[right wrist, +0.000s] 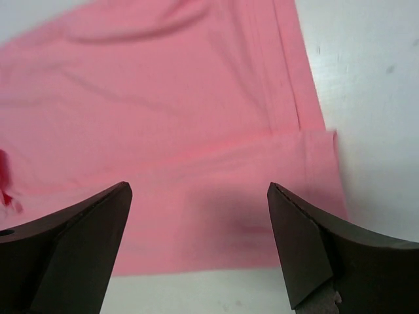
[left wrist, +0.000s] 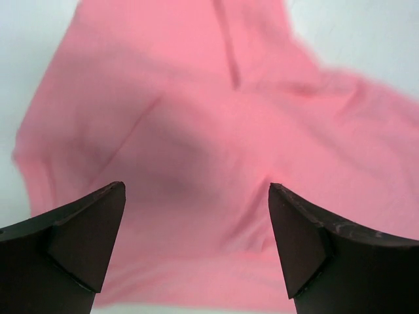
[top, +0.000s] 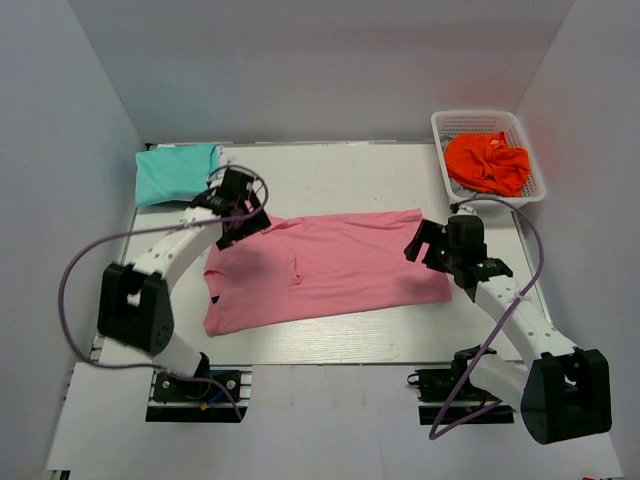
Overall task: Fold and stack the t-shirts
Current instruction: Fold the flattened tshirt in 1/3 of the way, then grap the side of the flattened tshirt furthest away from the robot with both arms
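White table (top: 340,340): pink shirt (top: 330,270) runs 9 to 3 o'clock, left gripper (top: 243,228) over its 10 o'clock corner, right gripper (top: 422,243) over the 3 o'clock edge, both spread wide and empty.

The top camera sits high above and behind the arm bases. It looks down and forward over the whole desk (top: 330,345), from far enough to take in the teal shirt (top: 175,172) at the far left corner and the basket (top: 535,180) at the far right corner.

The left wrist camera looks down between the fingers of the left gripper (left wrist: 196,186), close over the left end of the pink shirt (left wrist: 216,131). It seems to face the near right, though its focus is soft. The right wrist camera, equally close, looks past the right gripper (right wrist: 198,186) at the shirt's right end and the bare desk beside it.

All three views share the pink shirt.
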### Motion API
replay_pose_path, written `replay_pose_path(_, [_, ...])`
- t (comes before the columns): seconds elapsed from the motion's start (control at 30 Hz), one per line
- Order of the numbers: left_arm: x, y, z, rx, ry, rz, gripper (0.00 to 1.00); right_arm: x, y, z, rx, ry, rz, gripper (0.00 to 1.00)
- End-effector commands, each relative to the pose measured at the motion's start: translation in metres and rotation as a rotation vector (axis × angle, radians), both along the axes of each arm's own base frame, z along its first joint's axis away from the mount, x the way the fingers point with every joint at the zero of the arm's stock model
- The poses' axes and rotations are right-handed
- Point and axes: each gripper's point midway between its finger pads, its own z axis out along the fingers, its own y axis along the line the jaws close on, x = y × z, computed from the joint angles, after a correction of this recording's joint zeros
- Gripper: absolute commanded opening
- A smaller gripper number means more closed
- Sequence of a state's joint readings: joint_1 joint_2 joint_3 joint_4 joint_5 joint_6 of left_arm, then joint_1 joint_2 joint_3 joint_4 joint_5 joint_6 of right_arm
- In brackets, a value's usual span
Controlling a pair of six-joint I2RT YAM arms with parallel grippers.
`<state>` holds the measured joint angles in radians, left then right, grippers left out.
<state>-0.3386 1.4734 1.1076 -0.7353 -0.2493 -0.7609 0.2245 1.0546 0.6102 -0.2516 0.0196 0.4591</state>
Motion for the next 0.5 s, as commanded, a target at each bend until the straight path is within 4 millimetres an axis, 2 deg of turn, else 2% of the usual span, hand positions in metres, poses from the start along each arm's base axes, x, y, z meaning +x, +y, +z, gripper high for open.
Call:
replay_pose_path(0.0, [0.059,0.015,0.008,0.129,-0.057,-0.037,1.00,0.049,-0.004,0.054,-0.005,-0.246,-0.050,0.90])
replay_pose_path(0.03, [0.071,0.017,0.008,0.135,-0.064,-0.035,1.00,0.056,-0.005,0.061,-0.007,-0.268,-0.062,0.90])
replay_pose_path(0.07, [0.091,0.023,0.008,0.144,-0.068,-0.040,1.00,0.064,-0.016,0.065,-0.037,-0.290,-0.122,0.90])
replay_pose_path(0.1, [0.106,0.026,0.010,0.147,-0.097,-0.038,1.00,0.068,-0.017,0.063,-0.034,-0.276,-0.147,0.90])
replay_pose_path(0.13, [0.115,0.028,0.009,0.143,-0.102,-0.044,1.00,0.078,-0.017,0.072,-0.025,-0.287,-0.175,0.90])
replay_pose_path(0.2, [0.143,0.041,0.002,0.163,-0.098,-0.031,1.00,0.087,-0.020,0.068,-0.050,-0.275,-0.184,0.90])
replay_pose_path(0.23, [0.162,0.043,0.014,0.163,-0.134,-0.026,1.00,0.096,-0.018,0.064,-0.059,-0.259,-0.177,0.90])
replay_pose_path(0.3, [0.176,0.046,0.005,0.155,-0.114,-0.058,0.98,0.104,-0.016,0.066,-0.061,-0.261,-0.173,0.90])
replay_pose_path(0.37, [0.197,0.036,-0.009,0.132,-0.107,-0.094,0.94,0.115,-0.014,0.056,-0.067,-0.229,-0.169,0.90])
replay_pose_path(0.4, [0.202,0.041,-0.014,0.140,-0.096,-0.096,0.94,0.120,-0.013,0.061,-0.066,-0.238,-0.168,0.90])
replay_pose_path(0.43, [0.210,0.042,-0.010,0.152,-0.108,-0.086,0.93,0.123,-0.011,0.055,-0.070,-0.220,-0.156,0.90])
replay_pose_path(0.47, [0.212,0.046,-0.027,0.177,-0.073,-0.085,0.88,0.129,-0.010,0.056,-0.074,-0.218,-0.152,0.90])
